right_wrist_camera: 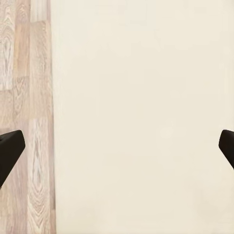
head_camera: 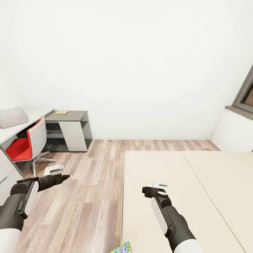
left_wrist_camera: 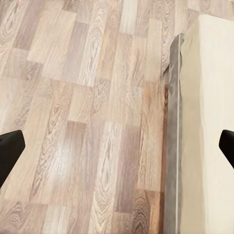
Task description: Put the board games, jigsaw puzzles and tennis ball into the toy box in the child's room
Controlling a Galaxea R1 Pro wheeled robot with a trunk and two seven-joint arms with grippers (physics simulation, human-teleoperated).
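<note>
The child's room has plain white walls and a wood-plank floor, with a dark-framed window cut off at the picture's edge, beyond the bed.

The bed is the largest thing in it: a wide beige mattress whose long axis runs from the robot toward the far wall. Its grey frame shows as a narrow strip along the floor side in the left wrist view.

Across the floor from the bed stands the table, pale-topped, its long axis also running toward the far wall, where it meets a lower dark-grey cabinet. A small flat yellowish thing lies on the cabinet; its print is too small to read. A red-seated chair is drawn up to the table.

The light-grey toy box sits on the table, partly cut off.

A board game, blue with colourful print, lies at the bed's near floor-side corner, mostly cut off.

The left gripper hangs over the floor beside the bed, fingers spread and holding nothing. The right gripper hangs over the bed, fingers likewise spread wide, nothing between them.
</note>
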